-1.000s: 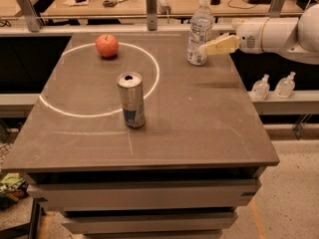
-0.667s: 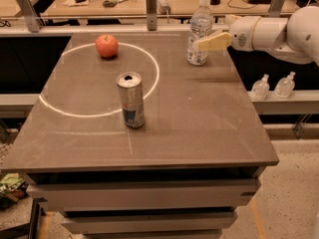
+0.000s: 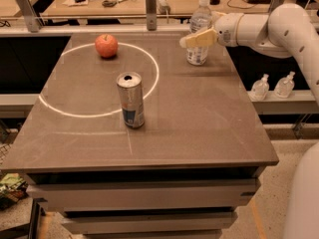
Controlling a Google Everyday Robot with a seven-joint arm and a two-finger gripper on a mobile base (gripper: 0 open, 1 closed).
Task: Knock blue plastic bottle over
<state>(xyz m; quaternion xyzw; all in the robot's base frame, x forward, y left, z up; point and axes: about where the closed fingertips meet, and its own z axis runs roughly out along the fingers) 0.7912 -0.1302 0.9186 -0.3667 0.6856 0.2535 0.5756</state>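
The blue plastic bottle (image 3: pixel 200 22) is clear and ribbed, with a white cap and a pale label. It stands upright at the back right of the grey table (image 3: pixel 199 123). My gripper (image 3: pixel 196 39) reaches in from the right on the white arm (image 3: pixel 269 26). Its pale tip lies across the bottle's middle, at the label, but isn't seen to touch it. The bottle's lower half shows below the gripper.
A silver-and-blue drink can (image 3: pixel 131 100) stands upright mid-table, just outside the painted white circle (image 3: pixel 149 83). A red apple (image 3: pixel 106 46) lies at the back left, inside the circle. Two small pump bottles (image 3: pixel 260 87) stand on a lower shelf to the right. Metal posts (image 3: pixel 151 1) rise behind the table.
My gripper has moved left, from beside the bottle's right side to across its front. The bottle still stands upright in the same place.
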